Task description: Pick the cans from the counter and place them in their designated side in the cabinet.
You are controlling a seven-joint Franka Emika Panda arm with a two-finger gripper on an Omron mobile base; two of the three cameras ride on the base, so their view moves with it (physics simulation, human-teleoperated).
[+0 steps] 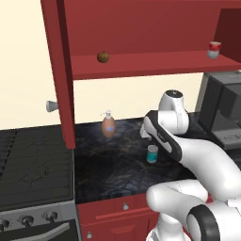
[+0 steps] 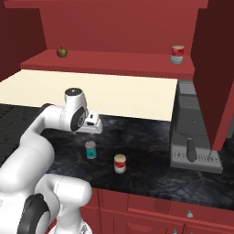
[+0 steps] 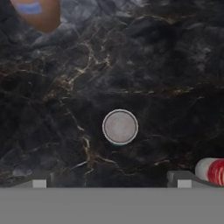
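Note:
A teal-blue can (image 2: 90,149) stands upright on the black counter (image 2: 146,178), and it also shows beside my forearm (image 1: 152,154). My gripper (image 2: 93,130) hangs open a short way above it, pointing straight down. In the hand view the can's grey lid (image 3: 120,127) lies centred between and a little beyond my two fingertips (image 3: 39,183), with nothing between them. A cream-and-red can (image 2: 120,163) stands on the counter just right of the teal one and appears again (image 3: 212,170). Another red-banded can (image 2: 177,54) sits on the right end of the cabinet shelf (image 2: 114,59).
A brown soap bottle (image 1: 108,126) stands at the back of the counter, left of my hand. A small apple (image 1: 103,57) rests on the shelf's left part. A dark coffee machine (image 2: 196,137) occupies the right. The stove (image 1: 33,164) lies left, behind the open cabinet door (image 1: 59,70).

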